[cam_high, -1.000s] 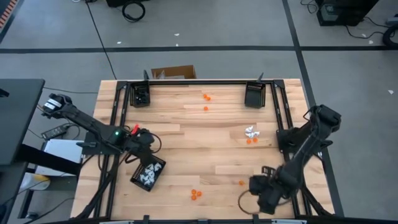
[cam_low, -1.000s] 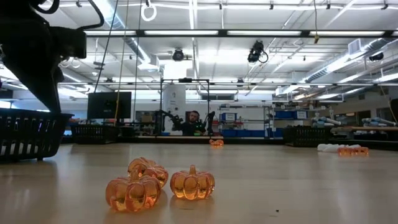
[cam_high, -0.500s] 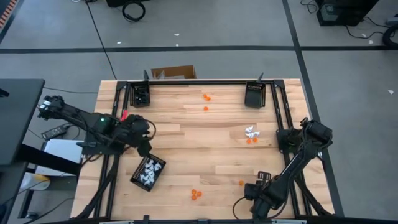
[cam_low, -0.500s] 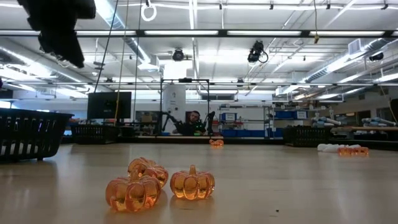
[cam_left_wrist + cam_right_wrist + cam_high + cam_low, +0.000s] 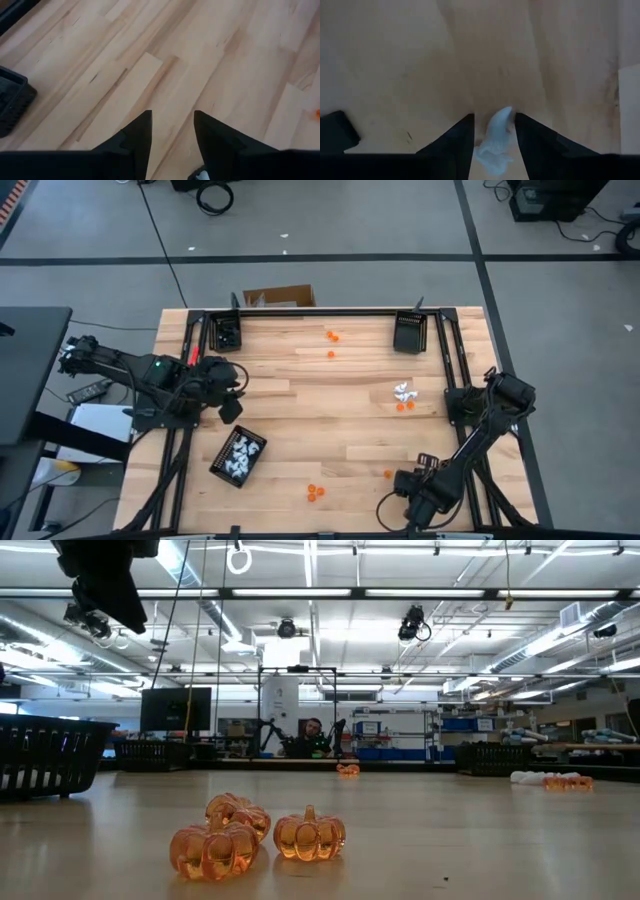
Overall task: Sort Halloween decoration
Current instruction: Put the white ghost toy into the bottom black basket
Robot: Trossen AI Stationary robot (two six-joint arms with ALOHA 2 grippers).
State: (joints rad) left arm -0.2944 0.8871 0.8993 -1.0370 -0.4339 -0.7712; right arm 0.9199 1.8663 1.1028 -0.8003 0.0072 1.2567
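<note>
1. At the table's near right corner, the right gripper (image 5: 408, 483) sits low over the wood, and its wrist view shows a white trinket (image 5: 496, 137) lying between the two dark fingers (image 5: 454, 140), which stand open on either side.
2. Over the left side of the table, the left gripper (image 5: 232, 408) hangs above bare boards; in its wrist view the fingers (image 5: 137, 136) stand spread with only wood showing in the gap, nothing held.
3. Just nearer the front edge than the left gripper lies a small black tray (image 5: 237, 457), set askew and holding a heap of white trinkets (image 5: 240, 458).
4. Three orange pumpkins (image 5: 315, 492) cluster near the front edge at mid-table, well apart from both grippers; the low view shows them close up (image 5: 257, 835), two touching and one just beside them.
5. A lone orange trinket (image 5: 388, 474) lies near the right gripper, apart from its fingers.
6. On the right half, a small group of white trinkets (image 5: 402, 391) lies with orange ones (image 5: 404, 406) just beside it.
7. Three more orange trinkets (image 5: 331, 337) lie near the far edge, between a black tray at the far left (image 5: 227, 332) and another at the far right (image 5: 409, 334).
8. In the room beyond the table a person (image 5: 313, 736) is seated.
</note>
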